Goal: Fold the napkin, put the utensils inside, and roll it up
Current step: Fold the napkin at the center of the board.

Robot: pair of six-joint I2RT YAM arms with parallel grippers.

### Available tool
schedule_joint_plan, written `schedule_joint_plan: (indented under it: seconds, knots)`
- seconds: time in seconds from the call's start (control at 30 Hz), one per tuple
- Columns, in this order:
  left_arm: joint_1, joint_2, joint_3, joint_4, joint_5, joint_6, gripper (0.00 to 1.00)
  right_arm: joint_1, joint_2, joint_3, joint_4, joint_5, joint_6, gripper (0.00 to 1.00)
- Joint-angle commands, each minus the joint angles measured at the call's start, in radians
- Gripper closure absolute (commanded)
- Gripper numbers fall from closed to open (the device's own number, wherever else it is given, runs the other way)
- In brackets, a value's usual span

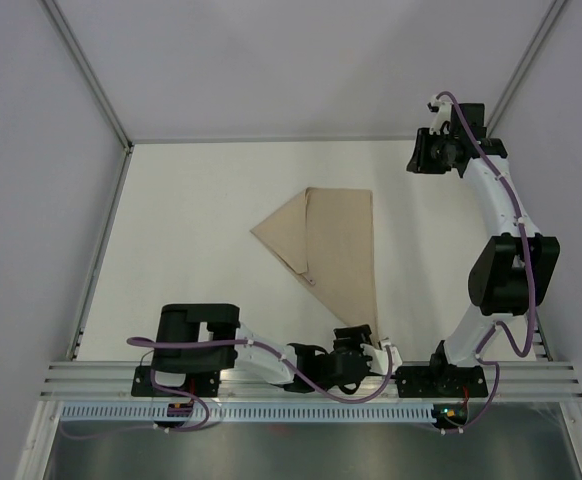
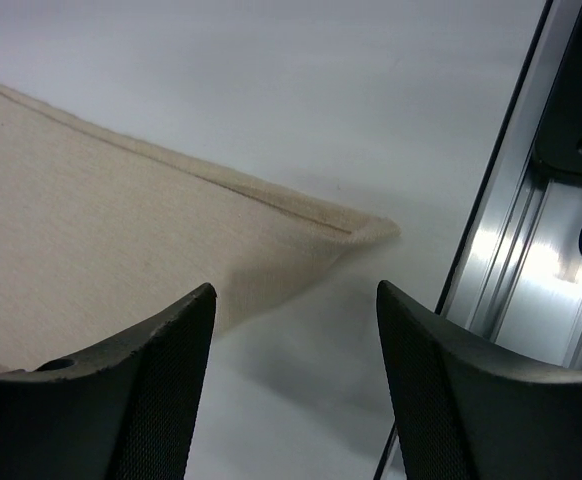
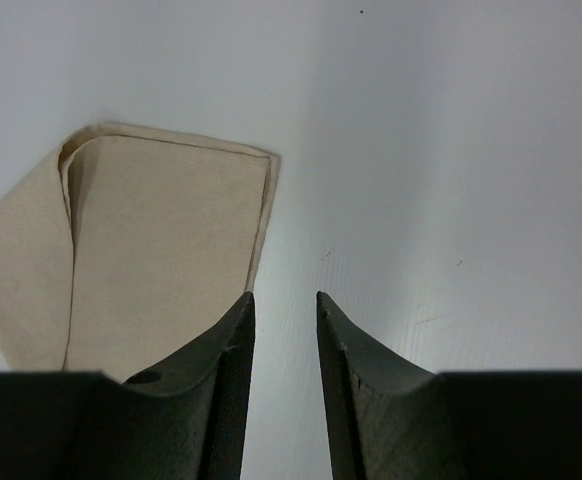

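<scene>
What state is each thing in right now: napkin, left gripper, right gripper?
napkin: folded over on itself, lying on the table, not rolled.
left gripper: open, empty, low by the napkin's near corner.
right gripper: fingers narrowly apart, empty, held off the table to the napkin's far right.

The left gripper (image 2: 296, 300) had only bare table (image 2: 321, 90) between its wide-spread fingers. The folded napkin (image 2: 101, 230) lay flat ahead and to its left, with one corner reaching just in front of the gap. An aluminium rail (image 2: 511, 250) ran close on its right and shut off that side. The right gripper (image 3: 283, 297), its fingers narrowly parted, had open table ahead and to its right. The napkin lay ahead-left of it, low and flat.
</scene>
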Motion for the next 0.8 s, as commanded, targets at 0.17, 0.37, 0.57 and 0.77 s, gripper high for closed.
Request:
schedule_joint_plan:
  seconds: [0.17, 0.37, 0.57, 0.77]
  knots:
    - [-0.015, 0.026, 0.060, 0.070, 0.028, 0.068, 0.34, -0.008, -0.032, 0.001, 0.022, -0.017, 0.024, 0.63]
    - [-0.020, 0.026, 0.056, 0.034, 0.076, 0.051, 0.38, -0.014, -0.033, 0.000, 0.023, -0.018, 0.024, 0.63]
    - [-0.020, 0.051, 0.076, 0.034, 0.098, 0.045, 0.42, -0.017, -0.033, -0.003, 0.025, -0.020, 0.024, 0.63]
    - [-0.020, 0.077, 0.096, 0.033, 0.104, 0.036, 0.44, -0.017, -0.033, -0.008, 0.025, -0.021, 0.024, 0.63]
